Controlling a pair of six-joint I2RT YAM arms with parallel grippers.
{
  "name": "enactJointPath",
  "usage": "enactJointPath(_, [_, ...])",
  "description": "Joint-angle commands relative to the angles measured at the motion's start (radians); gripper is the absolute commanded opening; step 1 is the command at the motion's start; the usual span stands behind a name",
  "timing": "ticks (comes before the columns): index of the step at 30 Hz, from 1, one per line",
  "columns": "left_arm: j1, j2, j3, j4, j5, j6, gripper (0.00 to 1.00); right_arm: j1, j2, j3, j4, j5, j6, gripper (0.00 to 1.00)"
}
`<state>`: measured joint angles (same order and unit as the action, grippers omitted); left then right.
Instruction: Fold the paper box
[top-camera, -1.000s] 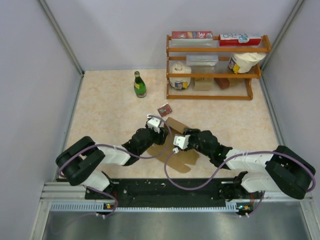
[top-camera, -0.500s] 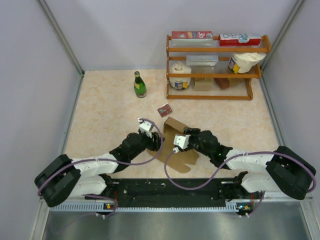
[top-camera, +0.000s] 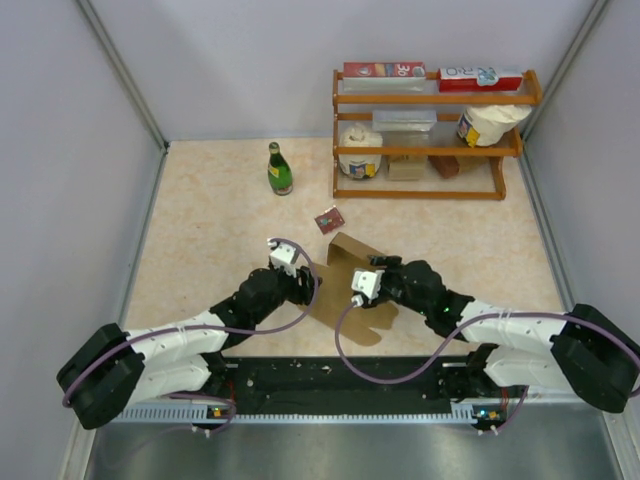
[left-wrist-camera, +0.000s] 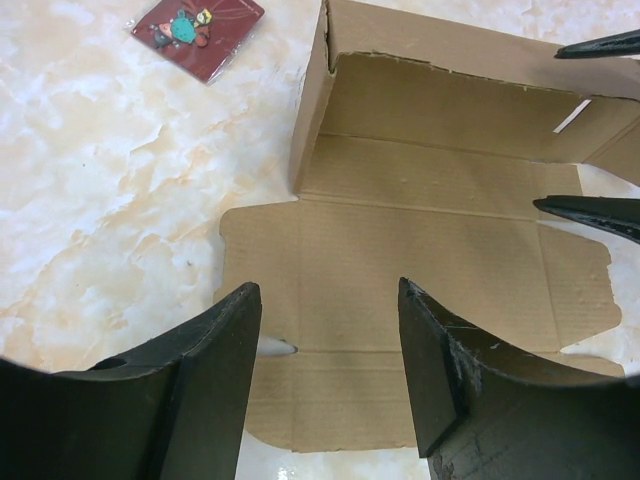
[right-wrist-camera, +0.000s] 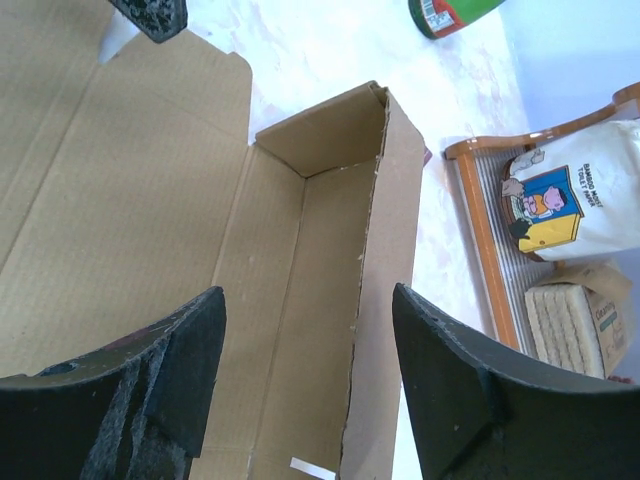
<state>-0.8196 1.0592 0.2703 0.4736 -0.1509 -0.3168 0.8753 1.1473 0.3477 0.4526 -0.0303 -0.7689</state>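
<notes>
The paper box (top-camera: 345, 300) is plain brown cardboard lying near the table's front middle, mostly flat, with its far wall (top-camera: 350, 249) and that wall's two end flaps folded upright. My left gripper (top-camera: 305, 288) hovers open over the sheet's left rounded flap; in the left wrist view the paper box (left-wrist-camera: 430, 220) fills the gap ahead of that gripper (left-wrist-camera: 328, 290), which holds nothing. My right gripper (top-camera: 375, 268) is open over the right part. In its own view the paper box's raised wall (right-wrist-camera: 385, 250) lies below the gap of the gripper (right-wrist-camera: 308, 295), untouched.
A small dark-red card (top-camera: 328, 219) (left-wrist-camera: 198, 30) lies just beyond the box. A green bottle (top-camera: 279, 170) stands further back left. A wooden shelf (top-camera: 430, 140) (right-wrist-camera: 480, 230) with cartons and bags stands at the back right. Walls close in both sides.
My left arm has drawn back and leftward off the box, its base swinging down. Both grippers have opened wider. The raised wall still stands. The right arm barely shifted.
</notes>
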Motion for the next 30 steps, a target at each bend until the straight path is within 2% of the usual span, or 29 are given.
enactJointPath(1, [-0.004,-0.018,0.023,0.008,-0.027,-0.010,0.62,0.013,-0.060,0.051,0.011,-0.052,0.054,0.67])
enactJointPath(8, [-0.004,-0.042,0.024,-0.009,-0.039,-0.019,0.62,0.013,-0.112,0.169,-0.117,-0.278,0.180,0.67])
enactJointPath(11, [-0.003,-0.051,0.024,-0.013,-0.052,-0.024,0.63,0.002,-0.103,0.207,-0.046,-0.274,0.348,0.65])
enactJointPath(13, [-0.003,-0.056,0.027,-0.015,-0.059,-0.027,0.64,-0.016,-0.081,0.253,-0.025,-0.205,0.495,0.59])
enactJointPath(14, [-0.003,-0.059,0.029,-0.016,-0.064,-0.028,0.64,-0.031,-0.063,0.279,-0.032,-0.169,0.570,0.51])
enactJointPath(15, [-0.003,-0.061,0.032,-0.021,-0.067,-0.031,0.64,-0.044,-0.042,0.316,-0.058,-0.117,0.642,0.38])
enactJointPath(16, [-0.003,-0.061,0.035,-0.024,-0.073,-0.034,0.64,-0.056,-0.022,0.351,-0.098,-0.071,0.699,0.03])
enactJointPath(17, [-0.004,-0.062,0.037,-0.026,-0.075,-0.036,0.64,-0.065,-0.002,0.394,-0.136,-0.015,0.761,0.00])
enactJointPath(20, [-0.003,-0.065,0.044,-0.029,-0.078,-0.038,0.62,-0.088,0.052,0.464,-0.192,0.016,0.848,0.00])
enactJointPath(30, [-0.003,-0.061,0.064,-0.049,-0.081,-0.033,0.56,-0.131,0.184,0.453,-0.097,0.012,0.959,0.00])
